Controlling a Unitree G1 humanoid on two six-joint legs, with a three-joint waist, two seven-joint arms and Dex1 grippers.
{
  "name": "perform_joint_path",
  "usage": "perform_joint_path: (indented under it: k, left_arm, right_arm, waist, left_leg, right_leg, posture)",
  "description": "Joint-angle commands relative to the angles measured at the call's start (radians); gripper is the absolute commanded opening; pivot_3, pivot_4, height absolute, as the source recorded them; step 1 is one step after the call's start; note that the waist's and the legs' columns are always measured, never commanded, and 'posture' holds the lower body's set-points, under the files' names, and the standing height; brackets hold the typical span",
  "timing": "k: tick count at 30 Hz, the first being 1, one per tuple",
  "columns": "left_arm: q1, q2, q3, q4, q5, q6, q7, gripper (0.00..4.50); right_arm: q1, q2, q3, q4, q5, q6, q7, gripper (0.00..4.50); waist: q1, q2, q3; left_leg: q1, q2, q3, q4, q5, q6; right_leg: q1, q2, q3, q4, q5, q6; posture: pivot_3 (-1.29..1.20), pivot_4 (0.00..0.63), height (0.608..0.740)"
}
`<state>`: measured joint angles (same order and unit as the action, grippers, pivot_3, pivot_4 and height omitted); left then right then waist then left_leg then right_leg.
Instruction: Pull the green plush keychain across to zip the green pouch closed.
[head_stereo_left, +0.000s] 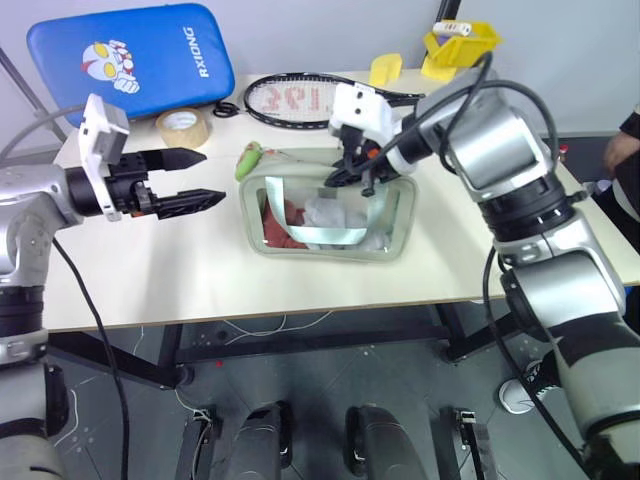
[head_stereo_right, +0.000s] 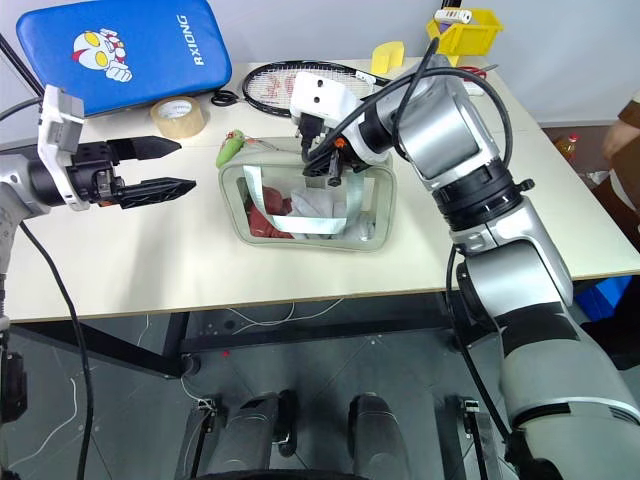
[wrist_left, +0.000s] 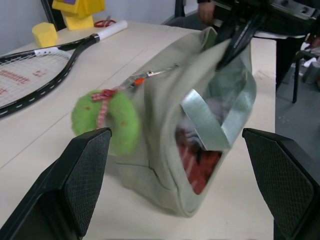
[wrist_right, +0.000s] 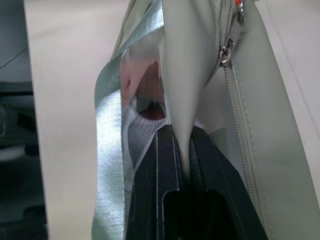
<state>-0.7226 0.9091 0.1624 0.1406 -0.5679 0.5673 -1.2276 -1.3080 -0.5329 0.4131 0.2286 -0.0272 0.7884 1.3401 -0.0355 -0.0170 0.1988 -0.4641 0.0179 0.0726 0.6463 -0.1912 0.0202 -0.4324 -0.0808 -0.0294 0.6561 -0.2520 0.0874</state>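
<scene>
Fingers (head_stereo_left: 185, 157) of the left gripper (head_stereo_left: 195, 178) stand spread wide with nothing between them; we see it hovering over the tabletop (head_stereo_left: 150, 270) at the pouch's nine o'clock, aimed at the pouch and apart from it. At the gripper's eleven o'clock the blue padded case (head_stereo_left: 130, 60) with its cartoon print leans at the far edge, and a tan tape roll (head_stereo_left: 183, 127) lies just in front of it.

Moving right, we come to the green plush keychain (head_stereo_left: 248, 160), a small fuzzy ball with a pinkish patch, hanging at the left end of the green pouch (head_stereo_left: 325, 218), at about the pouch's ten o'clock. In the left wrist view it dangles against that end of the pouch, with a red ribbon and small metal clips leading to the zip line along the top. The pouch rests on the table with its clear window facing us, red and white contents showing behind a pale-green strap.

At the pouch's twelve o'clock a tennis racket (head_stereo_left: 300, 98) lies flat. The right gripper (head_stereo_left: 352, 170) comes down on the pouch's top right edge at about one o'clock; in the right wrist view we see its black fingers (wrist_right: 165, 165) pressed together on a fold of the pouch's fabric, the zipper slider just beside it. Farther right, yellow bins (head_stereo_left: 462, 45) sit at the far corner.
</scene>
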Motion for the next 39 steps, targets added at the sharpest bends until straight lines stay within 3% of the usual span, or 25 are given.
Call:
perform_joint_path:
  k: [1, 10, 20, 23, 29, 39]
  left_arm:
    - [-0.042, 0.004, -0.005, 0.005, 0.012, -0.022, -0.012, 4.5]
    - [-0.063, 0.01, -0.016, 0.017, 0.024, -0.02, -0.031, 4.5]
    - [-0.069, -0.013, -0.028, 0.015, 0.025, -0.008, -0.036, 4.5]
    - [-0.025, -0.028, -0.025, -0.032, -0.004, 0.021, -0.045, 4.5]
    - [0.053, -0.048, -0.024, -0.116, -0.046, 0.048, -0.073, 4.5]
    - [0.031, -0.068, -0.037, -0.058, -0.014, -0.016, -0.083, 4.5]
  right_arm:
    - [0.045, -0.021, -0.014, -0.115, 0.03, -0.042, 0.004, 0.03]
    - [0.114, -0.093, -0.05, -0.149, 0.071, -0.14, 0.02, 0.03]
    - [0.098, -0.097, -0.068, -0.078, 0.077, -0.216, 0.001, 0.03]
    - [0.131, -0.103, -0.064, -0.091, 0.075, -0.21, -0.011, 1.03]
    - [0.168, -0.161, -0.158, -0.236, 0.134, -0.074, -0.052, 4.07]
    - [0.325, -0.307, -0.338, -0.45, 0.244, 0.091, -0.148, 4.07]
  waist:
    - [0.0, 0.0, 0.0]
    - [-0.002, 0.0, 0.0]
    - [0.004, 0.0, 0.0]
    - [0.005, 0.0, 0.0]
    - [0.019, 0.0, 0.0]
    - [0.024, -0.001, 0.0]
  left_leg:
    - [0.0, 0.0, 0.0, 0.0, 0.0, 0.0]
    - [0.0, 0.0, 0.0, 0.0, 0.0, 0.0]
    - [0.0, 0.0, 0.0, 0.001, 0.0, 0.0]
    - [0.0, 0.0, 0.0, 0.001, 0.0, 0.0]
    - [0.0, 0.0, 0.0, 0.001, 0.0, 0.0]
    - [0.002, 0.0, -0.004, 0.001, -0.001, 0.001]
  right_leg:
    - [0.0, 0.0, 0.0, 0.0, 0.0, 0.0]
    - [0.0, 0.0, 0.0, 0.0, 0.0, 0.0]
    - [0.001, 0.0, 0.0, 0.0, 0.0, 0.0]
    - [0.001, 0.0, 0.0, 0.0, 0.0, 0.0]
    - [0.001, 0.0, 0.0, 0.0, 0.0, 0.0]
    - [0.003, -0.001, 0.0, -0.001, 0.0, -0.001]
  posture:
    - [0.0, 0.15, 0.74]
    - [0.0, 0.15, 0.74]
    - [0.0, 0.15, 0.74]
    - [0.0, 0.15, 0.74]
    - [0.0, 0.15, 0.74]
    - [0.0, 0.15, 0.74]
